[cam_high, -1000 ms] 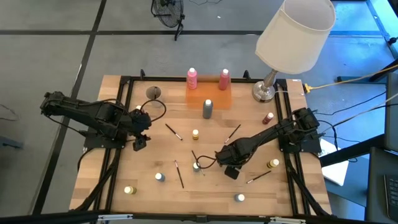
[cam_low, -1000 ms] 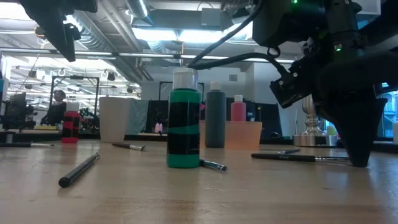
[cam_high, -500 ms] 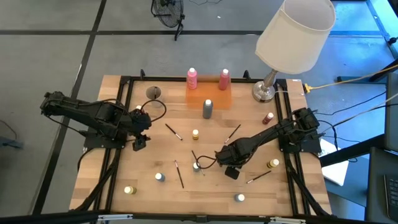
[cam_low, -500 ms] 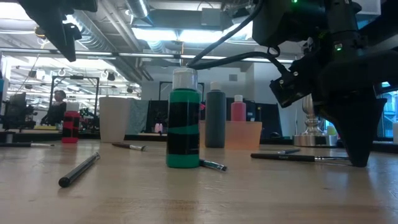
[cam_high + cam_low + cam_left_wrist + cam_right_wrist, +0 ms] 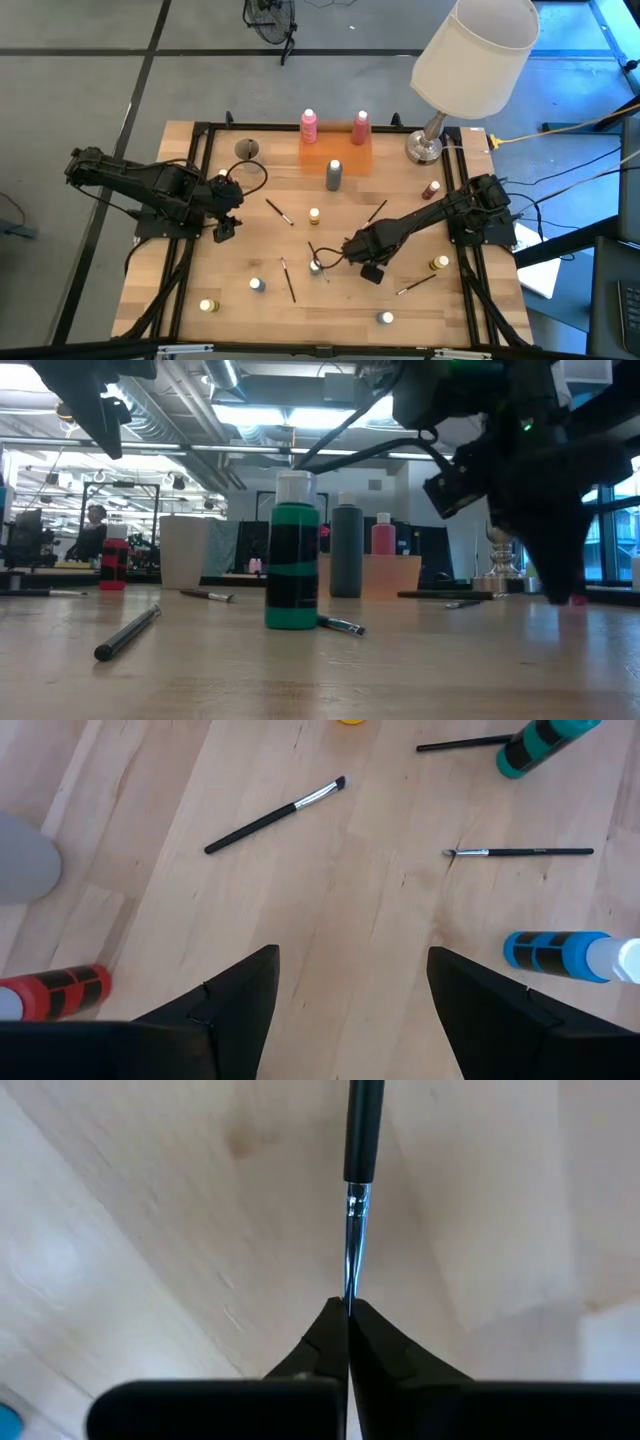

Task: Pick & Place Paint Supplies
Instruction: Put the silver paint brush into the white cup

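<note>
My right gripper (image 5: 356,240) is shut on a thin dark brush (image 5: 460,595) near the table's middle right. The brush's handle (image 5: 362,1130) runs away from the fingertips. My left gripper (image 5: 222,226) hovers open over the table's left part, holding nothing. Two pink bottles (image 5: 309,125) (image 5: 360,125) stand at the orange tray (image 5: 335,152). The grey bottle (image 5: 333,174) stands in front of the tray. A green bottle (image 5: 293,550) stands just left of my right gripper. Small pots (image 5: 314,215) (image 5: 440,263) and loose brushes (image 5: 278,212) lie about the table. My right gripper pinches the brush's metal ferrule end (image 5: 349,1285) between its two fingertips. The fingers come from above, pointing down. The brush sticks out sideways from the fingertips, about level. In the low view its handle (image 5: 440,595) is clear of the table.
A lamp's base (image 5: 425,148) stands at the back right with its shade (image 5: 475,55) overhanging. A cup (image 5: 246,150) stands at the back left. More pots (image 5: 257,285) (image 5: 208,305) (image 5: 386,318) (image 5: 431,189) and brushes (image 5: 288,280) (image 5: 417,284) are scattered about.
My right gripper has risen a little and shifted slightly toward the table's left with the brush. The brush lay on the table before and now hangs level above it. My left arm has kept still.
</note>
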